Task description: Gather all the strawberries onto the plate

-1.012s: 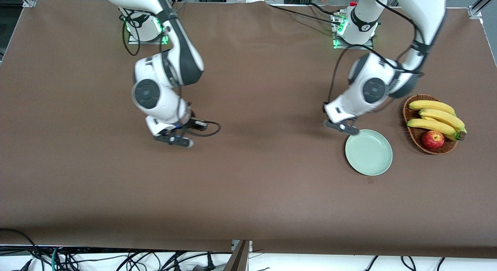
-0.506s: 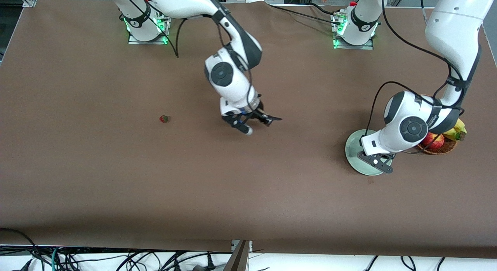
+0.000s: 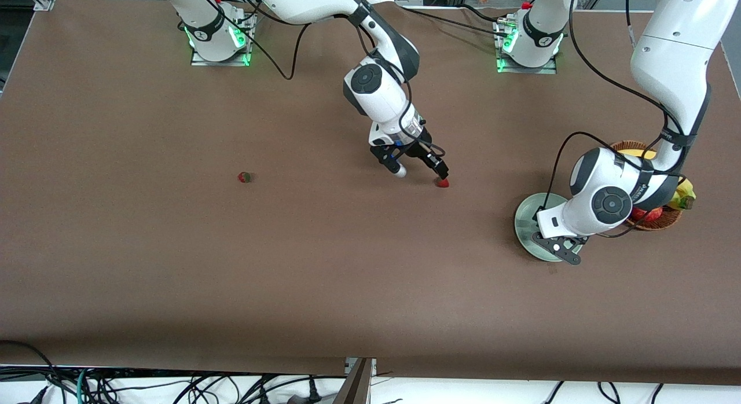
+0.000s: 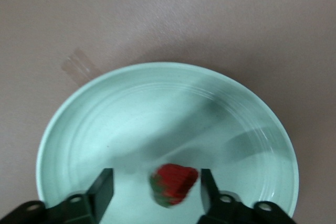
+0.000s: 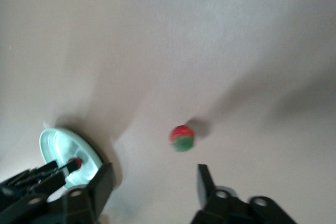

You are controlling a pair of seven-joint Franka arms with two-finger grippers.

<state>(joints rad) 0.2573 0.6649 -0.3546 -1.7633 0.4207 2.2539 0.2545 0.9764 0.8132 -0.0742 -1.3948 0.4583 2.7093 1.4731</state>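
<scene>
The pale green plate [image 3: 524, 220] lies toward the left arm's end of the table. My left gripper [image 3: 558, 250] hangs over it, open. In the left wrist view one strawberry [image 4: 173, 183] shows on the plate [image 4: 157, 103] between my left gripper's [image 4: 156, 177] open fingers. A second strawberry [image 3: 442, 183] lies on the table mid-way along, right by my right gripper [image 3: 421, 171], which is open. The right wrist view shows it [image 5: 182, 138] just ahead of the right gripper [image 5: 153, 174]. A third strawberry [image 3: 245, 177] lies alone toward the right arm's end.
A brown wicker basket [image 3: 628, 144] with bananas [image 3: 686, 191] and a red apple [image 3: 641, 214] stands beside the plate, mostly hidden by my left arm. The right wrist view shows the plate [image 5: 52, 145] and the left gripper farther off.
My right arm swung from the right arm's end to the table's middle, uncovering the third strawberry. A strawberry now shows beside its gripper. My left gripper moved from beside the plate's rim to over the plate.
</scene>
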